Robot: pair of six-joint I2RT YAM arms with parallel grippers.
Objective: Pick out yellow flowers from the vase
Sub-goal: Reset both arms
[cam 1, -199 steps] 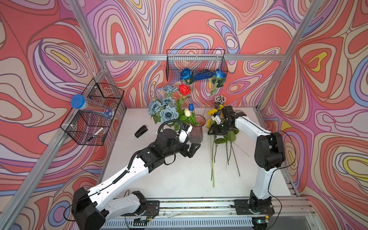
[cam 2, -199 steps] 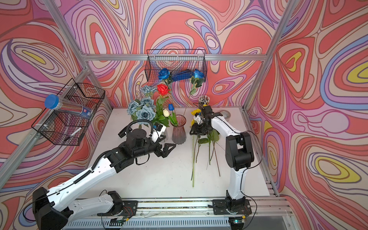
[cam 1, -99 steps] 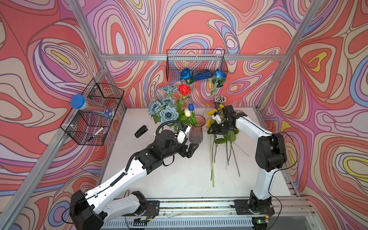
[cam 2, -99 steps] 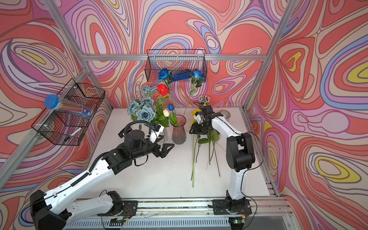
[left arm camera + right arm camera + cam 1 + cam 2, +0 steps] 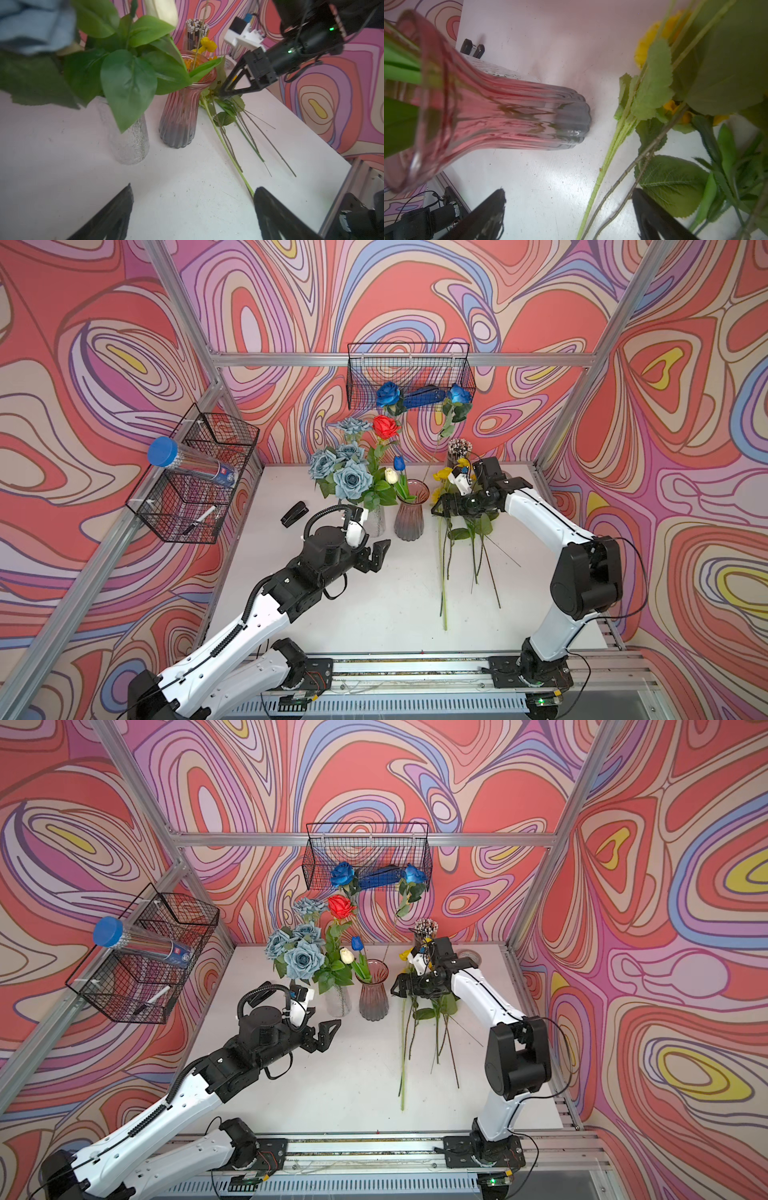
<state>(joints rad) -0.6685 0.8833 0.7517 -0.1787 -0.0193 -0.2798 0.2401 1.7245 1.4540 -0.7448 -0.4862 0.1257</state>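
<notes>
In both top views we find the left gripper (image 5: 376, 556) (image 5: 328, 1036), jaws apart and empty, drawn slightly back from the ribbed pink glass vase (image 5: 409, 514) (image 5: 373, 994) since a second ago, while the long green-stemmed yellow flowers (image 5: 441, 475) (image 5: 405, 955) lie on the white table (image 5: 374, 614) just beside that vase, under the right gripper (image 5: 439, 508) (image 5: 398, 988). From the left wrist we see their stems (image 5: 225, 143) fanned flat beside the vase. From the right wrist we see that gripper's fingers (image 5: 483, 218) wide apart, clamping nothing, stems lying loose between them.

The ribbed vase (image 5: 410, 516) is tinted pink, fading to grey. The yellow flowers (image 5: 441, 475) are borne on green stems (image 5: 443, 572).
</notes>
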